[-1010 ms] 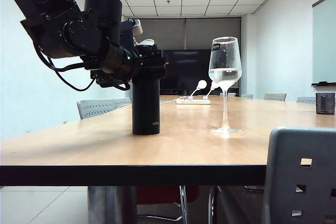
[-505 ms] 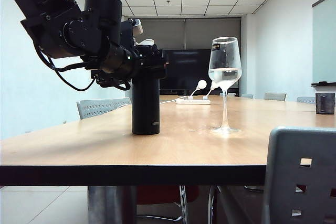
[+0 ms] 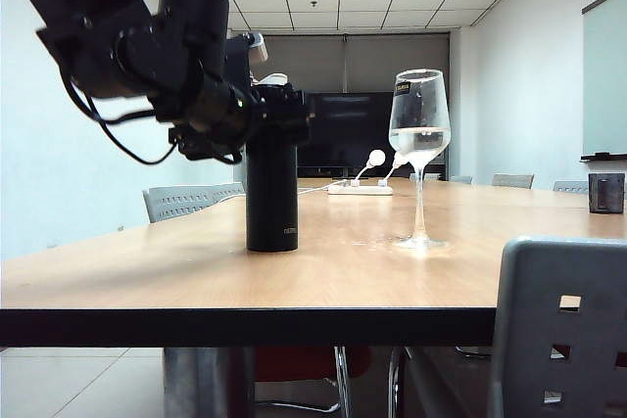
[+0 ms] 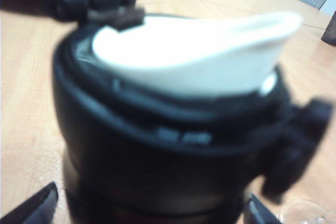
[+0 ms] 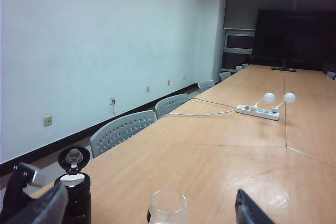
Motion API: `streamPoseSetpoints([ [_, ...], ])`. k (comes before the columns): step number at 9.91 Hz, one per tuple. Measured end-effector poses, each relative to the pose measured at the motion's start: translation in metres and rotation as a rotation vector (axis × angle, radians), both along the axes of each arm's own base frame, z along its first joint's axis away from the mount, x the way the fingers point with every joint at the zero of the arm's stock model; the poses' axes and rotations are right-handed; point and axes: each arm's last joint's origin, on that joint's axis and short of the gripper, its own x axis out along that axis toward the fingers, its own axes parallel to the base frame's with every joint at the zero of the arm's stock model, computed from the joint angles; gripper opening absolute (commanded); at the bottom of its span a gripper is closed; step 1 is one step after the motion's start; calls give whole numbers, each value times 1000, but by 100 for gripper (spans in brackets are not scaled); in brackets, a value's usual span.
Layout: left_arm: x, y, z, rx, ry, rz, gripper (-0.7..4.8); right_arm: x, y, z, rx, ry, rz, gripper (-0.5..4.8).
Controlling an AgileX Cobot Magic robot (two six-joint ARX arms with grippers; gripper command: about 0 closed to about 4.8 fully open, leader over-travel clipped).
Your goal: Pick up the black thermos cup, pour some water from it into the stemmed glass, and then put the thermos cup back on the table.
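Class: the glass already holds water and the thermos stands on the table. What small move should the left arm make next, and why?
Probably lift the open left claw clear: the black thermos cup stands upright on the table, beside the water-filled stemmed glass.

Left gripper (image 4: pixel 149 208) wide around black thermos cup (image 4: pixel 173 150), whitish spout (image 4: pixel 199 56) up.

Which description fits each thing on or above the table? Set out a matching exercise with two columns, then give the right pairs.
Things:
1. black thermos cup
2. stemmed glass
3. power strip
4. left gripper

Descriptions:
A. white, lying far back on the table
B. partly filled with clear water
C. open, around the top of the flask
D. standing upright with its flip lid open

Pairs: 1-D, 2-B, 3-A, 4-C
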Motion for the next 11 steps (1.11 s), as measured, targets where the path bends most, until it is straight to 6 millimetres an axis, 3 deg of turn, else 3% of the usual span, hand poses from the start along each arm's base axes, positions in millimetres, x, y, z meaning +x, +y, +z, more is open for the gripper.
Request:
streamPoseSetpoints([
  [3, -17, 5, 42, -4, -7, -7, 479, -4, 0, -3, -1, 42, -1, 413],
  [5, -40, 16, 98, -70, -126, -13, 479, -4, 0, -3, -1, 44, -1, 413],
  [8, -69, 32, 150, -135, -245, -13, 479, -4, 0, -3, -2, 44, 1, 413],
  [9, -105, 52, 193, -183, -331, -13, 479, -28, -1, 4, -9, -10, 6, 413],
  [11, -122, 62, 212, -217, -392, -13, 479, -44, -2, 11, -6, -68, -7, 412],
])
